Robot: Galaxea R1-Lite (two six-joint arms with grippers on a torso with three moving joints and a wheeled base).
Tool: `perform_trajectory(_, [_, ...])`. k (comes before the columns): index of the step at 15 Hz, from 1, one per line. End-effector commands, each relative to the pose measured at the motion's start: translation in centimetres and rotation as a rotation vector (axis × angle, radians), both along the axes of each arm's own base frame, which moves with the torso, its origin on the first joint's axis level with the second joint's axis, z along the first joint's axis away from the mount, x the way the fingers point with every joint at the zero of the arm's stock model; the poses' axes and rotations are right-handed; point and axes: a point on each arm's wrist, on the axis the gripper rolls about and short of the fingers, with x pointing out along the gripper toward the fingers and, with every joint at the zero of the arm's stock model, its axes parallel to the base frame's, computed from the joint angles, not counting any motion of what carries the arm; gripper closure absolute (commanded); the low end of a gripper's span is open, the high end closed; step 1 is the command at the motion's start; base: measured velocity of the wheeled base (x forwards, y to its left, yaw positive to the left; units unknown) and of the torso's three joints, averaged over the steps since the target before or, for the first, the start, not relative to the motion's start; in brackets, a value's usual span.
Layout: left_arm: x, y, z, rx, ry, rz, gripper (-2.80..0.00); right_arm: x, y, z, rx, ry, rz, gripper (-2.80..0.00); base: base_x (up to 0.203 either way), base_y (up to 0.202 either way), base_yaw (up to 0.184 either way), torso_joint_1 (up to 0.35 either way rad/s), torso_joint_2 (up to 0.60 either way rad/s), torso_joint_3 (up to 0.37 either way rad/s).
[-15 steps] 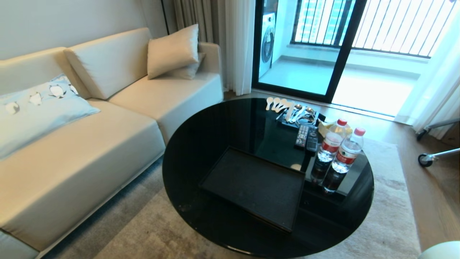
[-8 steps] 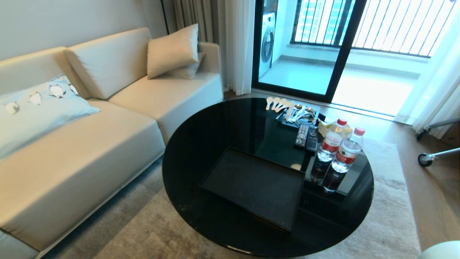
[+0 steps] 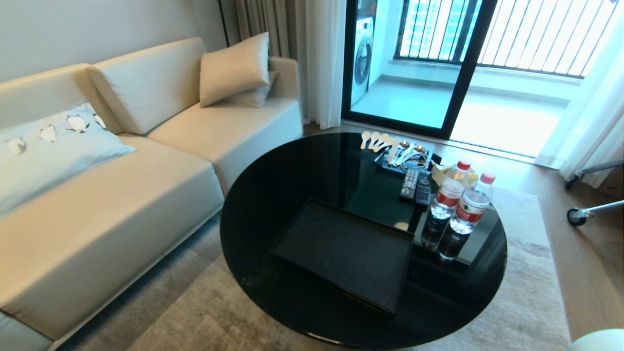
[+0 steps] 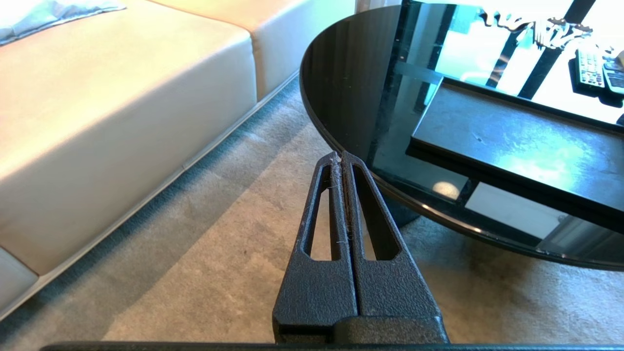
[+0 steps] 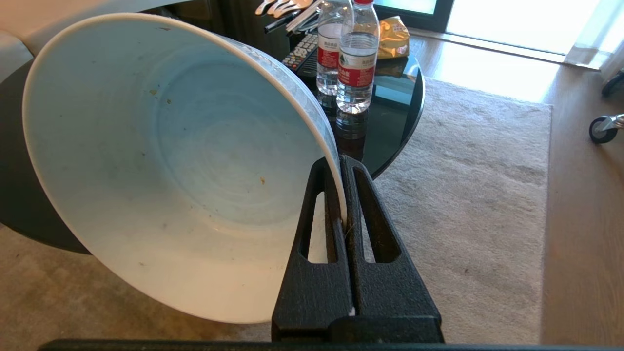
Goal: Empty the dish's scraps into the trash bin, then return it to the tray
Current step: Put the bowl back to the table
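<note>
In the head view, the black tray is lying flat on the round black table, and nothing is sitting on it. Two water bottles are standing side by side just past the tray's right end, with two remote controls and a bunch of white spoons lying farther back. A cream sofa is sitting to the left of the table. No arm is showing in this view. In the left wrist view, the left gripper is hanging over the carpet near the table edge, with its two fingers pressing together and holding nothing. The tray is showing just beyond it on the table top. In the right wrist view, the right gripper is pinching the rim of the white bowl, with its fingers squeezing tight on the thin wall. The bowl is tipping on its side, so its open mouth is facing the camera. Only a few tiny specks are sticking inside it. The bowl is hanging in the air by the table edge, above the rug, not on the tray.
</note>
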Motion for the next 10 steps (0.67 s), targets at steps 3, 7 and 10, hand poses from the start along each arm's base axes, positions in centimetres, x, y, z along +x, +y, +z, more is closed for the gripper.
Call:
perform_trajectory(3, [0.0,0.0,0.0,-0.001,-0.001,0.0,0.0,0.0,0.0,0.0,0.001,-0.001,0.0,0.0,0.0,0.0,0.0,0.0,0.0,0.0])
perform_trajectory(7, [0.0,0.0,0.0,-0.001,-0.001,0.0,0.0,-0.02,0.12,0.06,-0.112,0.0,0.055,0.0,0.0,0.0,0.0,0.0,0.0,0.0])
perform_trajectory(10, [0.0,0.0,0.0,-0.001,-0.001,0.0,0.0,0.25,0.17,0.41,-0.19,0.033,0.085,0.0,0.0,0.0,0.0,0.0,0.0,0.0])
